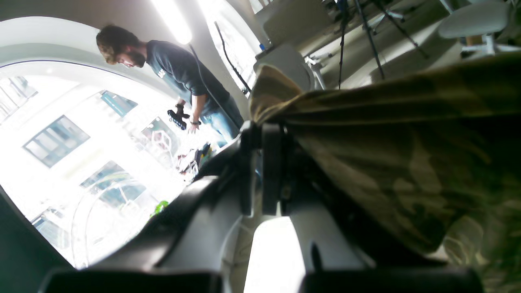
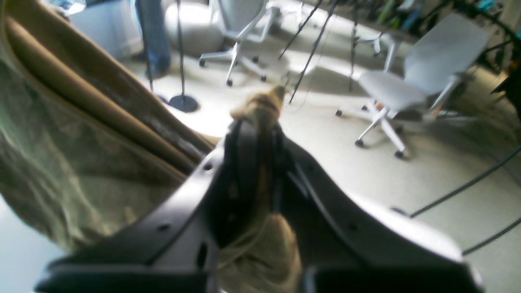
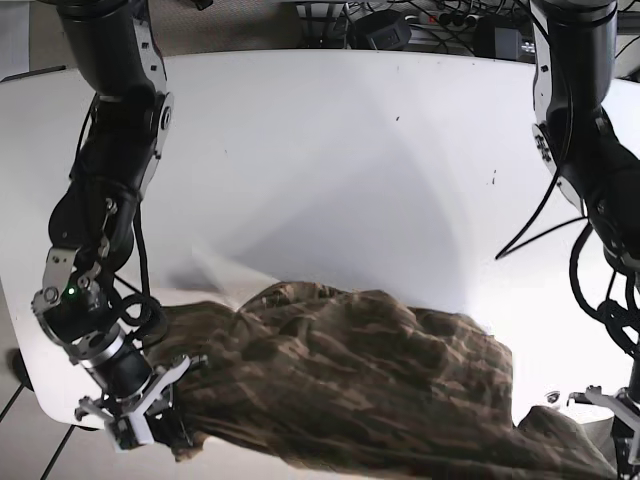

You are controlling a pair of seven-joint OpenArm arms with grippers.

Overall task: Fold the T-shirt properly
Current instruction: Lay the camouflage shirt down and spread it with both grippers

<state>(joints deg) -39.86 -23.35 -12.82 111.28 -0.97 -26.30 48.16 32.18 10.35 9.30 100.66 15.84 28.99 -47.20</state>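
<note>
A camouflage T-shirt (image 3: pixel 350 380) hangs in the air above the white table (image 3: pixel 330 150). My right gripper (image 3: pixel 165 415) is at the shirt's left end in the base view. In the right wrist view its fingers (image 2: pixel 244 142) are shut on a fold of cloth (image 2: pixel 260 106), and the rest of the shirt (image 2: pixel 61 162) hangs to the left. My left gripper (image 3: pixel 600 430) is at the shirt's right end in the base view, near the table's front right corner. In the left wrist view it (image 1: pixel 260 134) is shut on the shirt (image 1: pixel 407 154), which stretches away to the right.
A man (image 1: pixel 175 73) stands beyond the table in the left wrist view. Office chairs (image 2: pixel 407 81) and stand poles (image 2: pixel 181 61) are on the floor around it. Cables and gear (image 3: pixel 400 25) lie past the table's far edge.
</note>
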